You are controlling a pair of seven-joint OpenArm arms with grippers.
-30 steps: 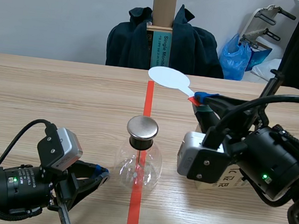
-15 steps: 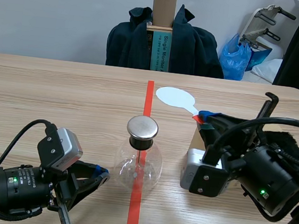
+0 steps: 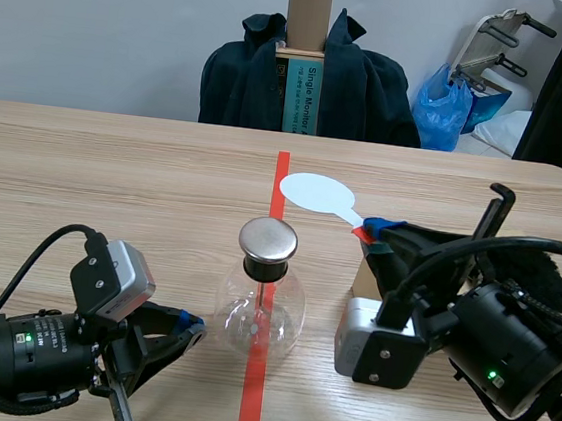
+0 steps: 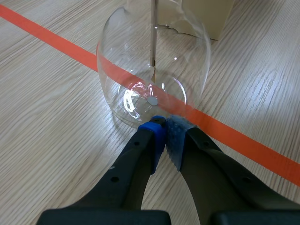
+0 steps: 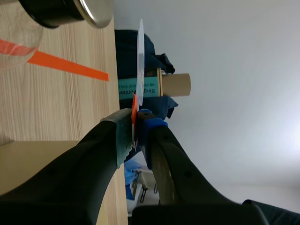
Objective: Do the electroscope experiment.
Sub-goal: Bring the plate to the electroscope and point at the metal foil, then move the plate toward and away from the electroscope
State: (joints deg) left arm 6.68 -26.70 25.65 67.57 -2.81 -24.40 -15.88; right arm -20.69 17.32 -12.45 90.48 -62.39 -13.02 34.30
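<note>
A glass flask electroscope (image 3: 260, 309) with a round metal cap (image 3: 268, 239) stands on the orange tape line in mid-table. My left gripper (image 3: 191, 327) lies low at its left, shut, with its tips close to the glass base (image 4: 152, 89). My right gripper (image 3: 371, 230) is shut on the red handle of a white paddle (image 3: 315, 191), whose round disc hangs above and behind the cap, slightly to its right. In the right wrist view the paddle (image 5: 139, 61) shows edge-on, with the cap (image 5: 70, 13) off to one side of it.
A small cardboard box (image 3: 366, 278) sits on the table under my right arm. Behind the table's far edge a dark jacket (image 3: 313, 78) hangs over a chair, with a tall box (image 3: 304, 57) in front of it. A blue bag (image 3: 443, 109) lies at the back right.
My right gripper has carried the paddle lower and toward the flask; in the last half second the disc shifted left, nearer the cap. The left arm has stayed still.
</note>
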